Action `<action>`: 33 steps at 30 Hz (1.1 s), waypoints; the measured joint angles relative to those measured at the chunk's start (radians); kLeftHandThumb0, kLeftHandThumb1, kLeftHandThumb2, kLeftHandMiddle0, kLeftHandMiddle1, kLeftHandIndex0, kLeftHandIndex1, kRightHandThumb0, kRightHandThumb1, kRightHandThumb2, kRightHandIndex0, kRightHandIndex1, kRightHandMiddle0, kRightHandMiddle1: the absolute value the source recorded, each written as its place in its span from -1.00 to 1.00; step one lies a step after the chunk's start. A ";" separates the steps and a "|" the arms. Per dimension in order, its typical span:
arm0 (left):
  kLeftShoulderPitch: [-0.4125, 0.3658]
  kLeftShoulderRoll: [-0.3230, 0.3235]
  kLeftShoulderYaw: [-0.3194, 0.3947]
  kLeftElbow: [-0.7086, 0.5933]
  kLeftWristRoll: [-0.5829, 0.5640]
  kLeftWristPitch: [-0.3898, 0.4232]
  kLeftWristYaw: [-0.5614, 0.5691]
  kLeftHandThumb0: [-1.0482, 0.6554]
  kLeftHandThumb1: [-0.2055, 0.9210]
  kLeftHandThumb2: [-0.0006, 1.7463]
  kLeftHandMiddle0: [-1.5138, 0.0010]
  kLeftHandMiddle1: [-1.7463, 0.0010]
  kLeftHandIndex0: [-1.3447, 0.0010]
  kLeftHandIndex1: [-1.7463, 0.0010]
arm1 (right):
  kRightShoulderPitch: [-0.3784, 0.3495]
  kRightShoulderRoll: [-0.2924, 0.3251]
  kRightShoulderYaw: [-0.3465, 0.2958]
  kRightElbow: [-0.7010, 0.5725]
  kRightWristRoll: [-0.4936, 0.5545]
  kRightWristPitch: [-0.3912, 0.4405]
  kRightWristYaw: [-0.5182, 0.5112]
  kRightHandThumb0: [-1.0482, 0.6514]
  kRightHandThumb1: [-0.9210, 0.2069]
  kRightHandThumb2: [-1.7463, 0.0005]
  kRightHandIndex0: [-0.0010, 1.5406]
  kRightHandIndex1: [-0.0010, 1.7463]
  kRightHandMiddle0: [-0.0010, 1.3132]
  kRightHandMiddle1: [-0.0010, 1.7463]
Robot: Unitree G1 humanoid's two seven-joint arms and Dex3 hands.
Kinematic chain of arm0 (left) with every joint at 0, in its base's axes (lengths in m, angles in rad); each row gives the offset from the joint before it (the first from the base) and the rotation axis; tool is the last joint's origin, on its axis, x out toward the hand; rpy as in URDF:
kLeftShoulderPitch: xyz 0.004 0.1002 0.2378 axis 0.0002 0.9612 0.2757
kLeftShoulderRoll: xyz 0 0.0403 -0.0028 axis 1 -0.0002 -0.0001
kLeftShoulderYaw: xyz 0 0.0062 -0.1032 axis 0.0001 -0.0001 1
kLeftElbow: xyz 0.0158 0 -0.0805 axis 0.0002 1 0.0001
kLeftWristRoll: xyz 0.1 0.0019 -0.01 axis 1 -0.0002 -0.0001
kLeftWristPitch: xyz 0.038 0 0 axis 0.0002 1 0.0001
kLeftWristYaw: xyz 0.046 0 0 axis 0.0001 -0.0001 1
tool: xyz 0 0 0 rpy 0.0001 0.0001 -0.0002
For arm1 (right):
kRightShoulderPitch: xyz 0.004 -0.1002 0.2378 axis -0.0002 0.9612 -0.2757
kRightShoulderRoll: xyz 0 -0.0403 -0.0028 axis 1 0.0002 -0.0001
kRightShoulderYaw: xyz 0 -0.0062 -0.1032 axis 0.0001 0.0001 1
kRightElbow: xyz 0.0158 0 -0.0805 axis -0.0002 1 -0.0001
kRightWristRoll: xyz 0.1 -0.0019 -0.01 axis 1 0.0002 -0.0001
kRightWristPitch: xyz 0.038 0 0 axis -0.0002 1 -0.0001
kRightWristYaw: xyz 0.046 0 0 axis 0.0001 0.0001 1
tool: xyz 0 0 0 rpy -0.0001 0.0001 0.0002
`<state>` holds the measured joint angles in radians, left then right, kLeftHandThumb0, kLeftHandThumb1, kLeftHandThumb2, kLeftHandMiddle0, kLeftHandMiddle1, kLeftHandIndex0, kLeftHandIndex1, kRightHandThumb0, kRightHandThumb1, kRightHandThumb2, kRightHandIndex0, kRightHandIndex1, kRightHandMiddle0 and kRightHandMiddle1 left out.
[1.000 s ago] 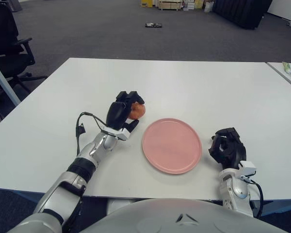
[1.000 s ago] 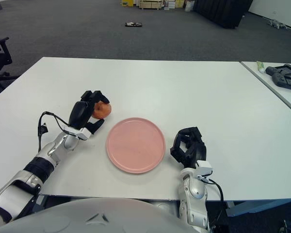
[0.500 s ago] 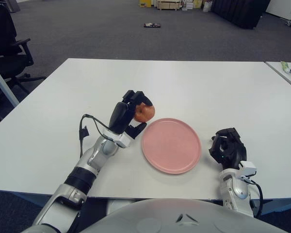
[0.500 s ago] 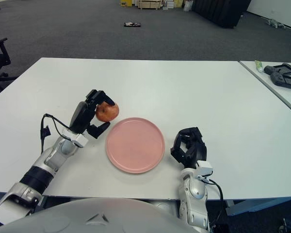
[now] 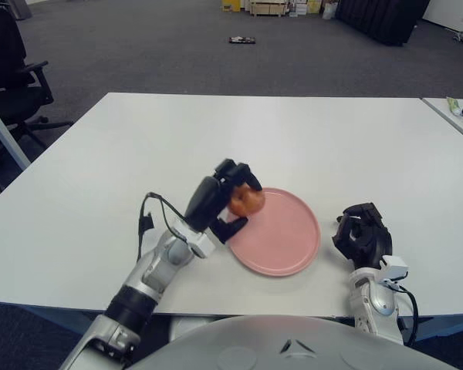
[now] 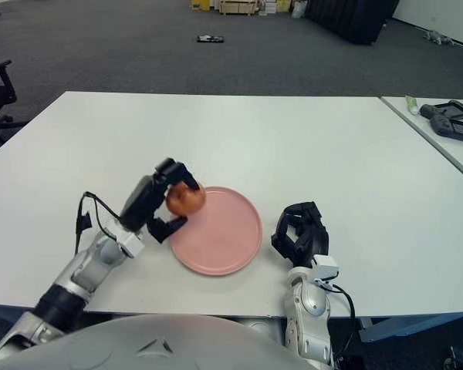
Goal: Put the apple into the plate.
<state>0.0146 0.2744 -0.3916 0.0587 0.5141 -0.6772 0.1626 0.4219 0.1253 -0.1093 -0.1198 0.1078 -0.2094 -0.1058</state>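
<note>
The left hand (image 5: 222, 202) grips the apple (image 5: 247, 201) in its fingers over the pink plate's (image 5: 282, 239) left edge; the right hand (image 5: 360, 233) sits curled, holding nothing, right of it.

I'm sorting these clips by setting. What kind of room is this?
Probably an office or lab: a white table on grey carpet, a black office chair at the left, and boxes stacked against the far wall.
</note>
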 measured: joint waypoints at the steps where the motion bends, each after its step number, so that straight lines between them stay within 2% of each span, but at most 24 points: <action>1: 0.001 0.000 -0.004 -0.005 0.001 0.000 -0.014 0.23 -0.62 0.88 -0.17 -0.89 0.10 -1.00 | 0.000 0.000 0.000 0.000 0.000 0.000 0.000 -0.27 -0.23 -0.27 0.38 1.00 -0.27 1.00; 7: -0.005 -0.002 -0.025 -0.012 0.014 -0.023 -0.053 0.23 -0.61 0.88 -0.16 -0.90 0.10 -1.00 | 0.000 0.000 0.000 0.000 -0.002 0.001 -0.007 -0.27 -0.23 -0.27 0.38 1.00 -0.27 1.00; 18: -0.029 -0.002 -0.123 0.082 0.168 -0.124 -0.056 0.23 -0.63 0.90 -0.16 -0.93 0.09 -1.00 | -0.003 -0.001 -0.001 -0.001 -0.002 0.005 -0.009 -0.27 -0.21 -0.29 0.41 1.00 -0.26 1.00; 26: -0.098 -0.003 -0.151 0.123 0.283 -0.152 -0.005 0.23 -0.66 0.92 -0.16 -0.94 0.08 -1.00 | -0.005 -0.002 0.000 -0.001 -0.003 0.009 -0.008 -0.27 -0.21 -0.29 0.41 1.00 -0.26 1.00; 33: -0.122 -0.004 -0.172 0.153 0.330 -0.158 0.064 0.23 -0.68 0.94 -0.17 -0.95 0.06 -1.00 | -0.006 -0.002 0.000 -0.001 -0.005 0.011 -0.009 -0.27 -0.22 -0.28 0.41 1.00 -0.27 1.00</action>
<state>-0.1073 0.2705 -0.5633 0.2119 0.8443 -0.8352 0.2271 0.4163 0.1235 -0.1096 -0.1204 0.1030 -0.1988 -0.1147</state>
